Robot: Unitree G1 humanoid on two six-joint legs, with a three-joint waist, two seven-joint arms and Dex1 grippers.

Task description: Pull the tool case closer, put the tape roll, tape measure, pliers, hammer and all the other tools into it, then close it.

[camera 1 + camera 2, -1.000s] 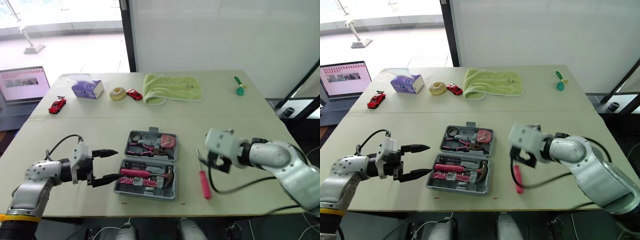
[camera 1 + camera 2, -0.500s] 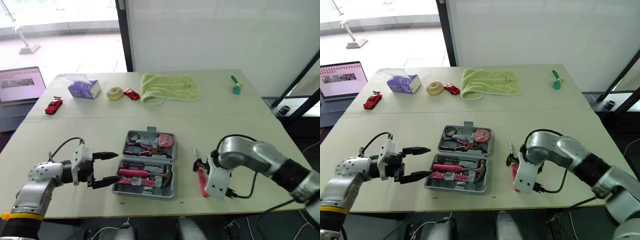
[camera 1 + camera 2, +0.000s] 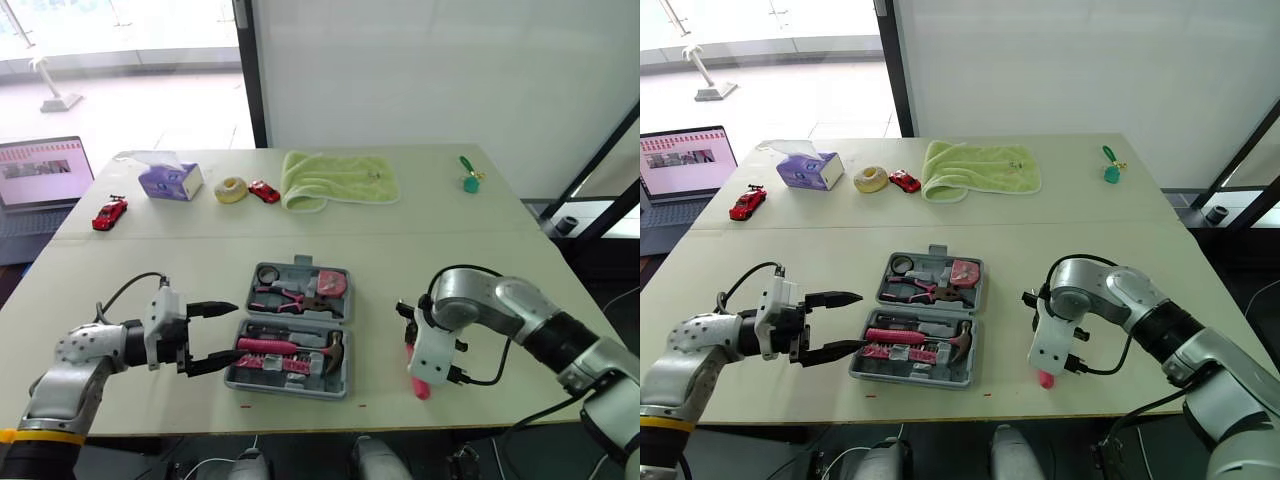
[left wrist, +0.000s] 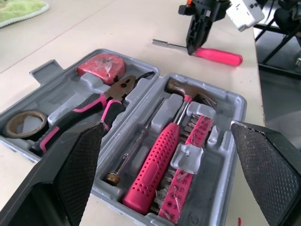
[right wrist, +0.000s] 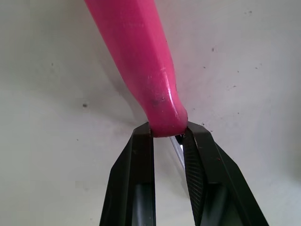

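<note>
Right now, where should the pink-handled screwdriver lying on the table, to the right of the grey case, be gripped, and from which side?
Grip the pink-handled screwdriver at the narrow neck of its handle, beside the metal shaft. Come from above, fingers across its length. It lies flat on the table, so only its top and sides are free. The right gripper pinches it there.

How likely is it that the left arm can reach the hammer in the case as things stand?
Likely yes: the left gripper hangs, jaws open, at the case's edge, level with the hammer, nothing between; the right gripper is away, shut on the screwdriver.
</note>
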